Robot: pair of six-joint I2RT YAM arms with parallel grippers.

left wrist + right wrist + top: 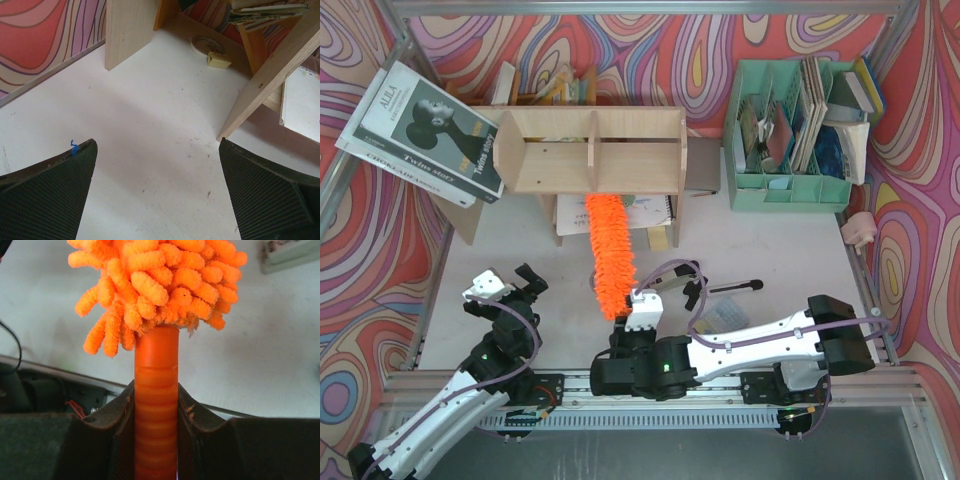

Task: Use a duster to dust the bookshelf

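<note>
The light plywood bookshelf [592, 150] stands at the back centre of the table. An orange fluffy duster [607, 250] runs from just below the shelf's front edge down toward me; whether its far tip touches the shelf I cannot tell. My right gripper [638, 312] is shut on its ribbed orange handle [156, 405], the shaggy head [155, 280] right above the fingers. My left gripper [510, 283] hovers open over bare table at the left, nothing between its fingers [55, 195]. The left wrist view shows the bookshelf's wooden panels [270, 75] ahead.
A mint-green file organizer [792, 135] with books stands at the back right. Large books [425, 130] lean at the shelf's left. A notebook [650, 212] and a wood block lie under the shelf. A small hammer-like tool lies right of the duster.
</note>
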